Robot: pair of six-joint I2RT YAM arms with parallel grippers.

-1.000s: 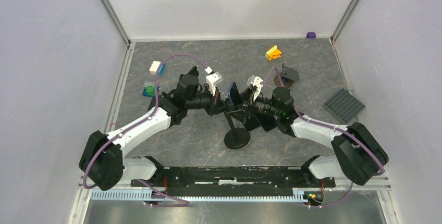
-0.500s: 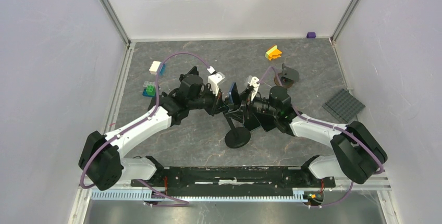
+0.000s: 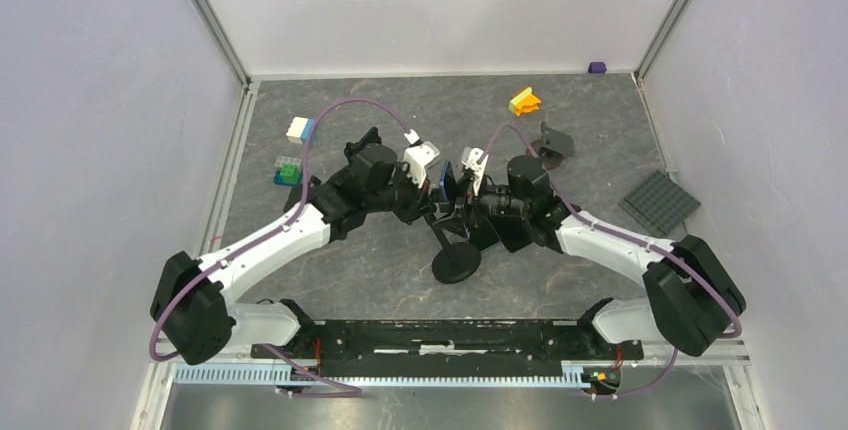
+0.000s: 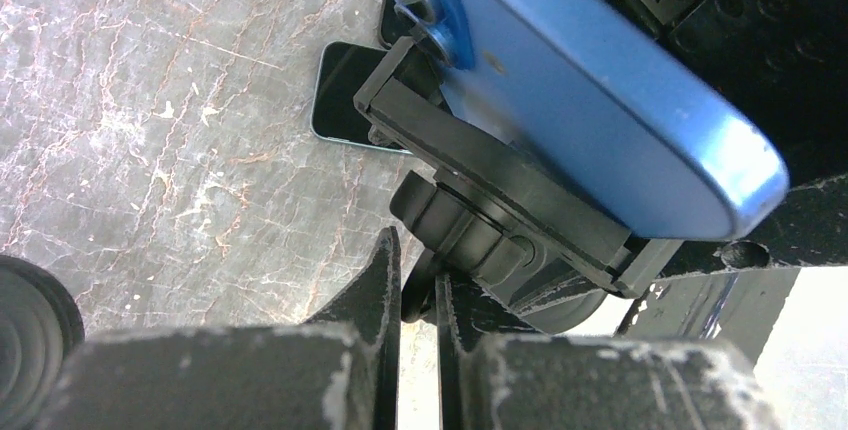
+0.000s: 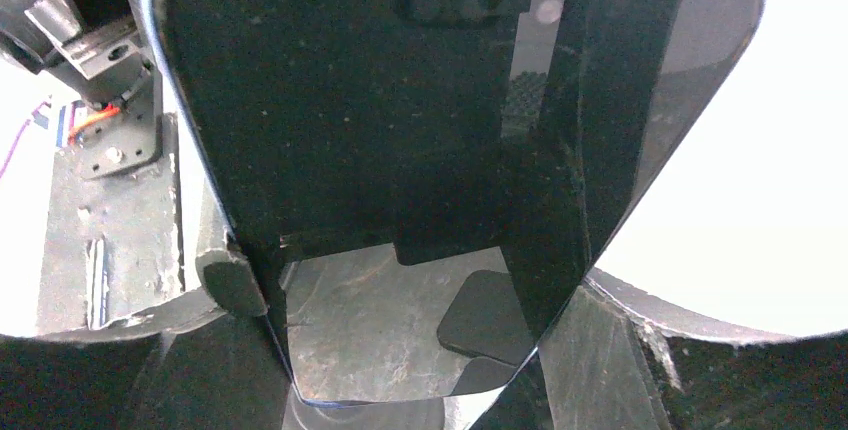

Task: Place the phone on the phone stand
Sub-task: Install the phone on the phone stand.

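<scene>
The phone (image 3: pixel 446 181) stands on edge between the two wrists, its blue back (image 4: pixel 590 100) toward the left wrist camera and its dark screen (image 5: pixel 400 130) filling the right wrist view. My right gripper (image 5: pixel 410 290) is shut on the phone across its width, one finger at each long edge. The black phone stand (image 3: pixel 455 263) has a round base on the table and a cradle (image 4: pixel 480 170) pressed against the phone's back. My left gripper (image 4: pixel 418 270) is shut on the stand's thin neck just under the cradle.
Loose bricks lie at the back: white and blue (image 3: pixel 299 129), green and blue (image 3: pixel 287 171), yellow and orange (image 3: pixel 524 101), a small purple one (image 3: pixel 597 67). A grey baseplate (image 3: pixel 659 202) lies at the right. Another black piece (image 3: pixel 552 143) sits behind the right wrist.
Both wrists have drawn closer together: the right wrist moved left and slightly back with the phone, the left wrist moved right with the stand's neck.
</scene>
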